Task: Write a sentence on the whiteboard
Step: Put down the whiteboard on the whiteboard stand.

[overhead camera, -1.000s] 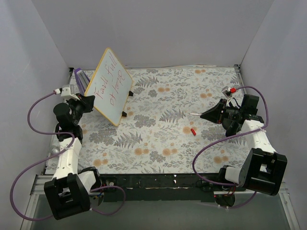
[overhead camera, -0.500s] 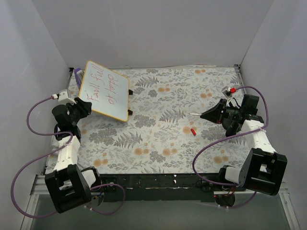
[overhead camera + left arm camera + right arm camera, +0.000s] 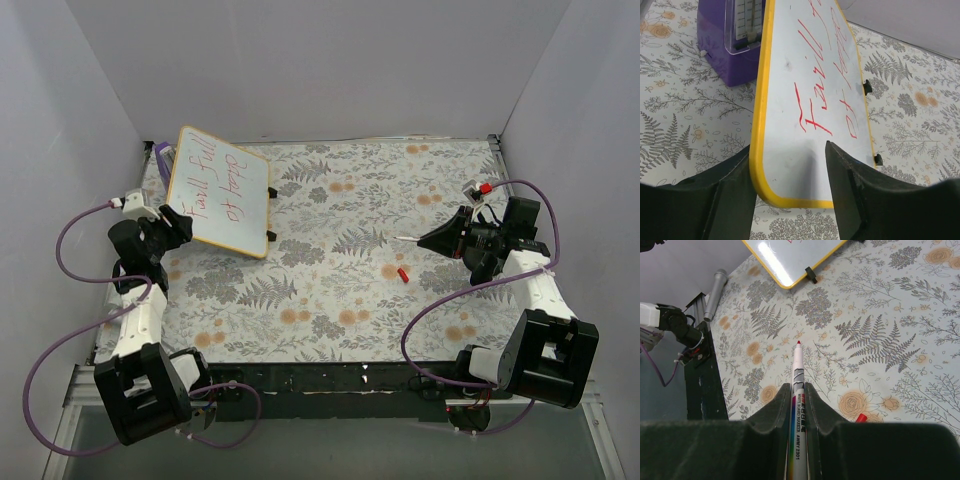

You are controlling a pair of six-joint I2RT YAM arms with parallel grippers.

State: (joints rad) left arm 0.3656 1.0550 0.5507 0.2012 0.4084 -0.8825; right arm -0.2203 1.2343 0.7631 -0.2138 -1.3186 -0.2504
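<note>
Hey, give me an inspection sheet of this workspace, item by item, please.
Surface: floral table cover, flat.
Job's things: whiteboard tilted up at far left; sentence in red, two lines, on it; marker uncapped.
Clutter: red cap loose mid-table; purple block behind the board.
Grippers: left gripper open, straddling the board's near corner; right gripper shut on the marker.
Cables: purple cables looping off both arms, clear of the board.
Surroundings: grey walls on three sides.

A whiteboard (image 3: 248, 218) with a yellow frame is being shown tilted at the back left of the flowery desk (image 3: 330, 300), just beside a purple block (image 3: 163, 154). A red sentence (image 3: 200, 185) is being shown on it. Its lower left corner is being met by the left pincer (image 3: 180, 219). A marker (image 3: 408, 238) is being held by the right pincer (image 3: 434, 238), well apart from the board. A small red cap (image 3: 402, 273) is being seen near its tip.
</note>
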